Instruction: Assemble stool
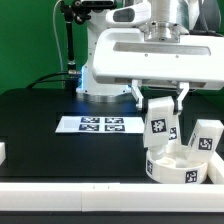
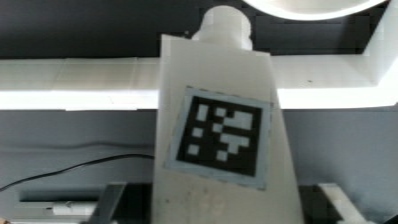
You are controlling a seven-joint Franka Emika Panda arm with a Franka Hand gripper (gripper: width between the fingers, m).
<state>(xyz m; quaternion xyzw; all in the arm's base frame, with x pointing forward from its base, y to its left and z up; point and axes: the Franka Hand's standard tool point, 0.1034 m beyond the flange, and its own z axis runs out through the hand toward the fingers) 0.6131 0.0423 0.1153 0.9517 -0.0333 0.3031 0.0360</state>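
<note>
1. Nearest the camera in the exterior view, a long white border rail (image 1: 100, 198) runs along the bottom of the frame, edging the black tabletop (image 1: 40, 120).
2. Just behind it, at lower right, sits the round white seat (image 1: 172, 165), a ring with black-and-white tags on its wall.
3. Directly above the seat, the claw (image 1: 160, 103) is closed on a white block leg (image 1: 161, 124), which hangs upright below the fingers (image 1: 140, 98), its tag facing the camera. Its lower end is at the seat's rim; whether they touch cannot be told.
4. In the wrist view, this leg (image 2: 217, 115) fills the middle of the frame, its rounded peg pointing toward the seat's edge (image 2: 320, 8).
5. A second leg (image 1: 207, 137) stands at the right edge.
6. The marker board (image 1: 100, 125) lies flat at centre, left of the claw.
</note>
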